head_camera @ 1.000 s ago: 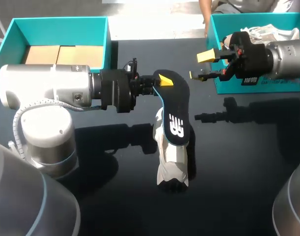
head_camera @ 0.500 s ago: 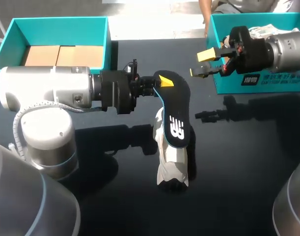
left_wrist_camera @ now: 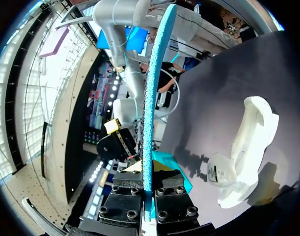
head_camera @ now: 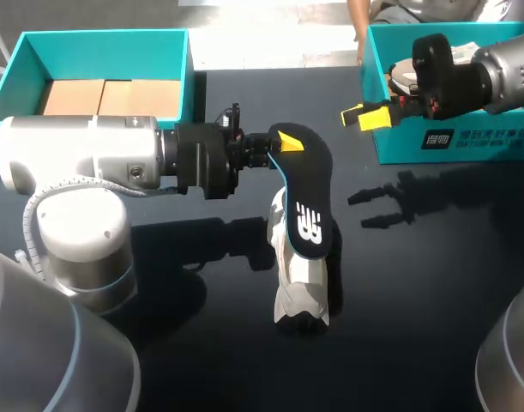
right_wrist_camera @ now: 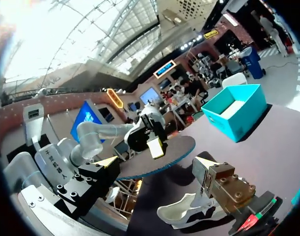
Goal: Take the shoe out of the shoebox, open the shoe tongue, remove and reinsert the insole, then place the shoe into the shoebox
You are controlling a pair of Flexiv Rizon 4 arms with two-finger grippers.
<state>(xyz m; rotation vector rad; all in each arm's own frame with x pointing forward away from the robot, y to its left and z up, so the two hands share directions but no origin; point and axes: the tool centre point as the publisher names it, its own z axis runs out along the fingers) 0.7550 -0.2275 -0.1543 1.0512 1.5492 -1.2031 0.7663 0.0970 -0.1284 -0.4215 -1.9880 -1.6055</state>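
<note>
Left tool point(head_camera: 285, 142) clamped on insole point(head_camera: 309, 219), right tool point(head_camera: 364, 116) parted, empty

Taken from the shoe point(head_camera: 303, 287), bare table point(head_camera: 416, 300) runs from 2 o'clock round to 6 o'clock, the widest way in. Over the shoe's opening the insole point(head_camera: 306, 202) slants off toward 12 o'clock, pinched at its far end by the left gripper point(head_camera: 283, 146); it is held in the air well above the shoe. The left arm point(head_camera: 81, 154) walls off 9 to 11 o'clock, with a teal box point(head_camera: 103, 43) behind it. At 1 o'clock the right gripper point(head_camera: 364, 116), fingers spread, hangs before the shoebox point(head_camera: 450, 146), a lane of table between it and the insole.
</note>
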